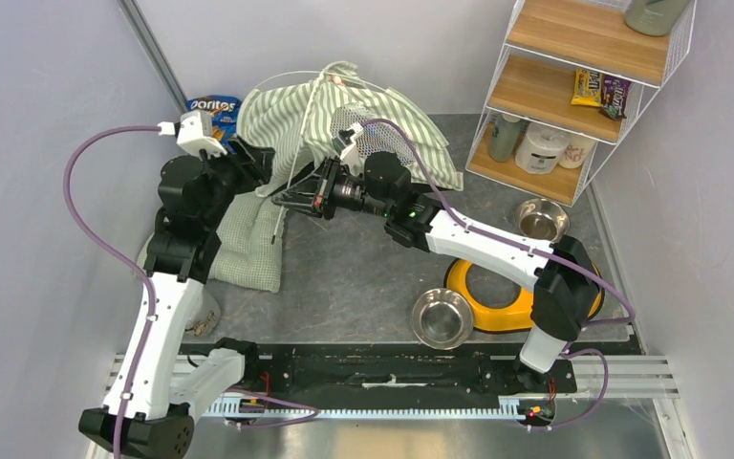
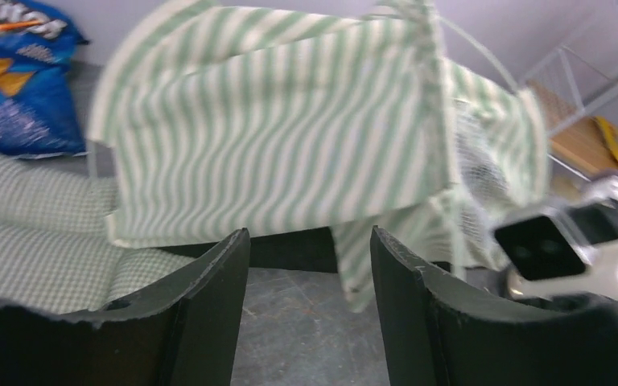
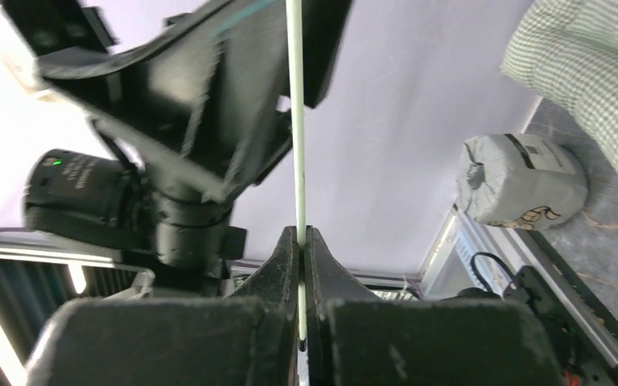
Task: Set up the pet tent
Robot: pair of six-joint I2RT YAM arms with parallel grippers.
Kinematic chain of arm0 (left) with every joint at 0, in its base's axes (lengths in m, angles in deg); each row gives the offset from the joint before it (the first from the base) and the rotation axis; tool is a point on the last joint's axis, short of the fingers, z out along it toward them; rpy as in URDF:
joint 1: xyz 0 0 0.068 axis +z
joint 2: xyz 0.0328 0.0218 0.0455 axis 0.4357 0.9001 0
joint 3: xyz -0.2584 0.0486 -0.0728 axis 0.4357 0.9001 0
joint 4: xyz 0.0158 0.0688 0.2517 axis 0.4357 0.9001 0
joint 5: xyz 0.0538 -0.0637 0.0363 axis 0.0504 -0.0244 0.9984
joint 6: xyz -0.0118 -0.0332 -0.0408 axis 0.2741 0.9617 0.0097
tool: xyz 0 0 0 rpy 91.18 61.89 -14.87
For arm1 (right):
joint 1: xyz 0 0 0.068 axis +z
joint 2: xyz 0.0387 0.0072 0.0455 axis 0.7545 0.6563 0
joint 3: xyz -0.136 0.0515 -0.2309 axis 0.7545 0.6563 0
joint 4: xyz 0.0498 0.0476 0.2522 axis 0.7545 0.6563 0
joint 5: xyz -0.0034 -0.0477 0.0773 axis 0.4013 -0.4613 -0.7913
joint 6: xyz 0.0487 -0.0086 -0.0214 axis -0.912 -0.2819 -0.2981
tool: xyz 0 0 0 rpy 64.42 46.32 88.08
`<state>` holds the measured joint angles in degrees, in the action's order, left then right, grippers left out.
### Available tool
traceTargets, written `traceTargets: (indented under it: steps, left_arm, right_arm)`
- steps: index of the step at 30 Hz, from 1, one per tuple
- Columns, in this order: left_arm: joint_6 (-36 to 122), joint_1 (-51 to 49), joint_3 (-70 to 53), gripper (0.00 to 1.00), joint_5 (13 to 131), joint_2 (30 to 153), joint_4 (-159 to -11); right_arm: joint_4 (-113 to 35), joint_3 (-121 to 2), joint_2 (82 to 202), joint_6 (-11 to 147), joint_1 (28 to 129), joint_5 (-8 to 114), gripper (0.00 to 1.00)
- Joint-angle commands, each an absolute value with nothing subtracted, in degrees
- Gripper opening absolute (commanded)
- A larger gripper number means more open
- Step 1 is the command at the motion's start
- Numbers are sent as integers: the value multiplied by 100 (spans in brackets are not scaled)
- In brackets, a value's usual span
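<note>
The pet tent (image 1: 363,120) lies in a loose, collapsed heap of green-and-white striped fabric at the far middle of the grey worktop (image 1: 363,277), with a white mesh panel showing on its right side. In the left wrist view the pet tent (image 2: 290,129) hangs as a broad striped sheet just beyond the fingers.

The left end effector (image 1: 253,164) sits at the tent's near-left edge. Seen from its own wrist, the left end effector (image 2: 307,241) is spread, with nothing between its fingers (image 2: 209,305).

The right end effector (image 1: 291,199) reaches in from the right, just near of the fabric. In its wrist view the right end effector (image 3: 300,241) is pressed together on a thin white pole (image 3: 295,121), which runs straight up out of the pinch.

A pale green quilted cushion (image 1: 248,251) lies on the worktop left of centre, partly under the tent's near-left edge. A Doritos bag (image 1: 216,110) sits at the far left behind the left wrist.

On the right, a yellow double-bowl holder (image 1: 489,311) lies near the right arm. One steel bowl (image 1: 442,317) rests against its left edge, and a second steel bowl (image 1: 540,220) sits farther back. A wire shelf rack (image 1: 573,91) stands in the far right corner.
</note>
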<state>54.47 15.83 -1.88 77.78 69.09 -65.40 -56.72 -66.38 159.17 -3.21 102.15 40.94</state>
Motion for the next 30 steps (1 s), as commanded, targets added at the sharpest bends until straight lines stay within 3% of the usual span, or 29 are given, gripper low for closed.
traceTargets:
  steps: [1,6,10,14,20,30]
  left_arm:
    - [5908,1809,39,60,8552,6900,-6209]
    - [5830,1866,1115,47,7220,6658,-7080]
    - [5967,1863,2221,46,5797,6390,-8755]
    - [6160,1781,2932,48,5202,6303,-10065]
    - [6071,1468,3349,54,5350,6344,-11105]
    - [5330,840,3364,64,6874,6832,-11479]
  right_arm:
    - [-6340,-6576,15742,-850,10093,4230,0]
    - [-6716,-6578,15784,-1131,10089,4331,0]
    - [-7016,-6443,15749,-1231,10087,4438,0]
    - [-7434,-6156,15738,-1458,10084,4532,0]
    - [-8418,-5753,15896,-1893,10082,4739,0]
    - [-9235,-5538,15999,-2253,10084,5128,0]
